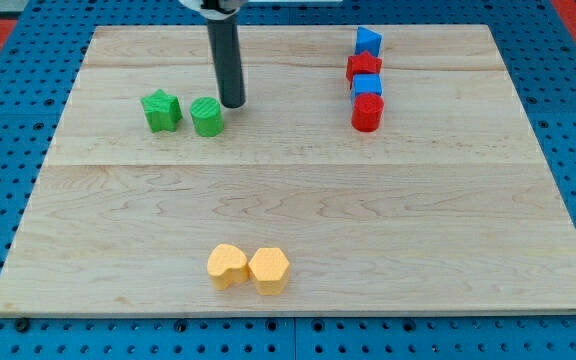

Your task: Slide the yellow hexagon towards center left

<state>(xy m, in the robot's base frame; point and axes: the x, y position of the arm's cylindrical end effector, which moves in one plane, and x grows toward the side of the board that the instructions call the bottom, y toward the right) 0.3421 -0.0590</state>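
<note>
Well, yellow hexagon [269, 270] sits near the wooden surface's [298, 200] bottom edge, touching a yellow heart-ish block [227, 266] on its left. No claw on this arm, just a dark rod; my tip [233, 104] rests up top, just right of the green cylinder [207, 117], w/ green star [161, 110] beyond.

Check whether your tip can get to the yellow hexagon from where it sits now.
Probably yes. My tip sits beside the green cylinder near the view's top; bare board lies between it and the yellow hexagon at the view's bottom.
</note>
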